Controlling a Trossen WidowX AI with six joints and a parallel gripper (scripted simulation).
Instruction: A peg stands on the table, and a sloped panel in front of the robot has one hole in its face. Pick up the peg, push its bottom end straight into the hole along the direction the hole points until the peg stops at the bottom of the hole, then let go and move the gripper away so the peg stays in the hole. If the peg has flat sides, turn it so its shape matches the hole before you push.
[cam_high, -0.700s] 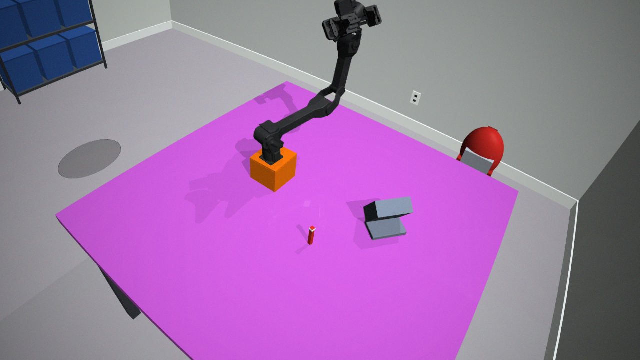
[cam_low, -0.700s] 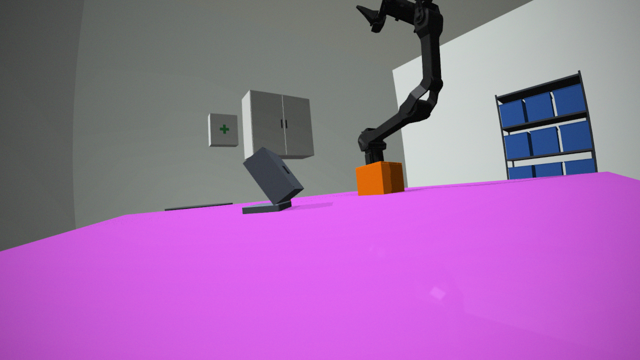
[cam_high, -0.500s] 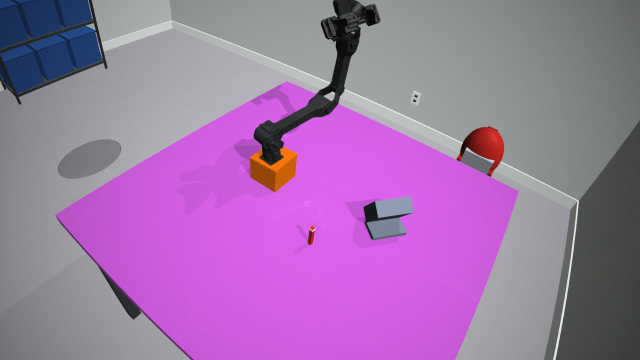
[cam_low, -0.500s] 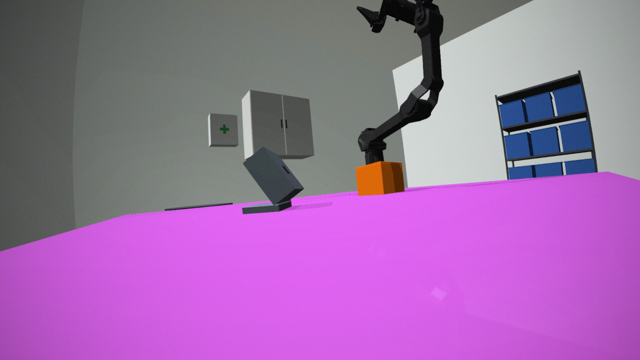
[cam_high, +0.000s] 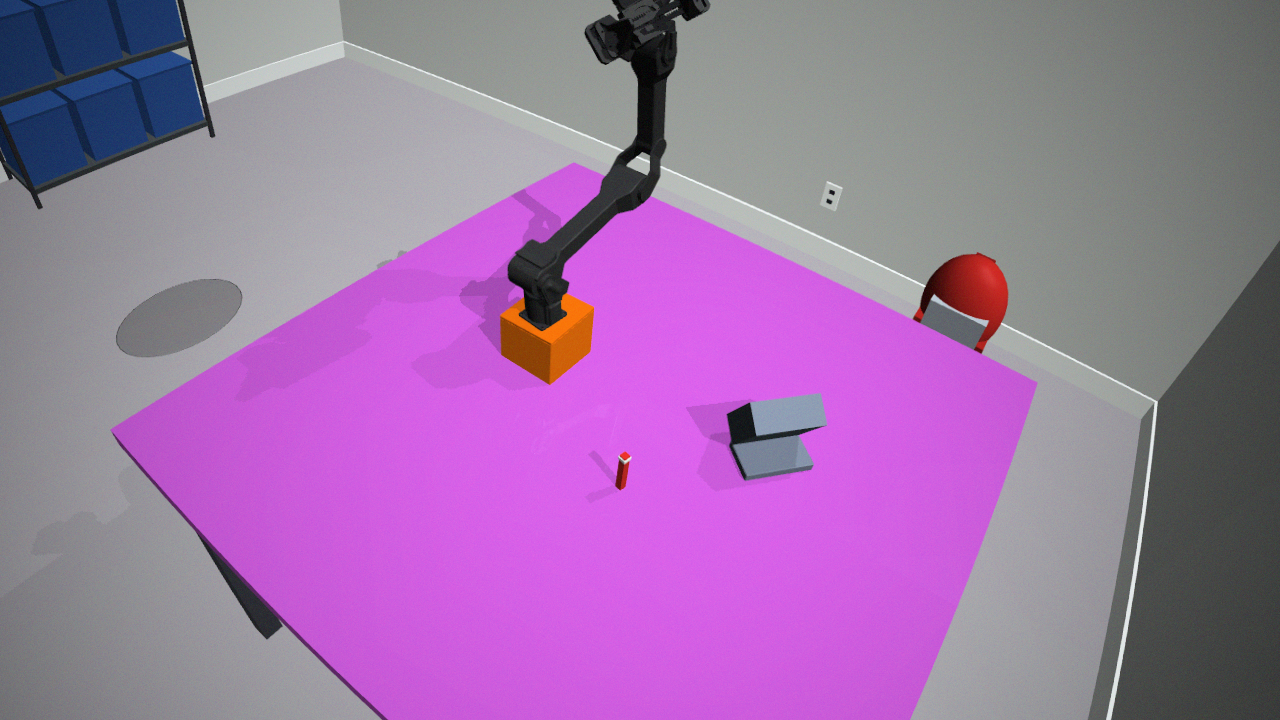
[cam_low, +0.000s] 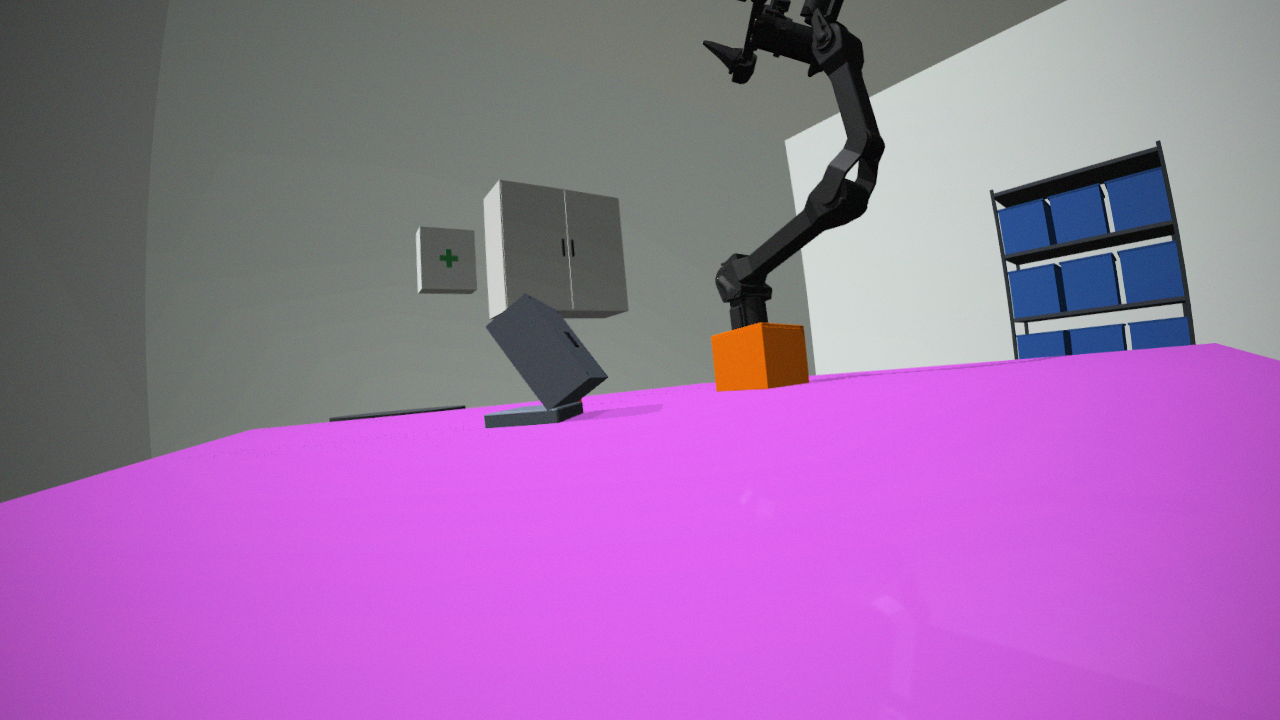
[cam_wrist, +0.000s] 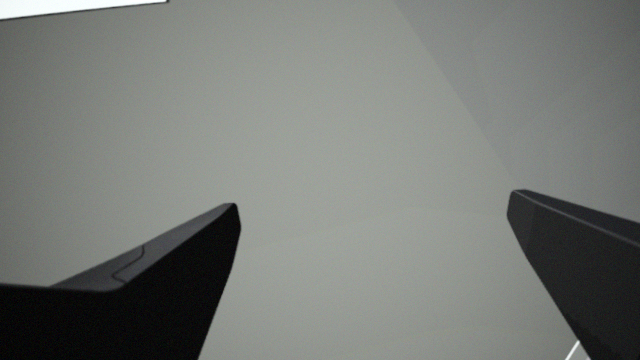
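Red peg (cam_high: 622, 470) stands untouched on the table (cam_high: 447, 537); my gripper (cam_wrist: 372, 225) hangs high, wide open and empty. Next I must come down over it.

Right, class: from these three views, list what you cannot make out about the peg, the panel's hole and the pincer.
- Peg: too small in the top view to tell its cross-section; absent from the exterior and wrist views.
- Hole: in the top view the sloped panel shows no hole; in the exterior view only a small dark mark.
- Pincer: open and empty in the wrist view, facing only wall; the top view's upper edge crops it.
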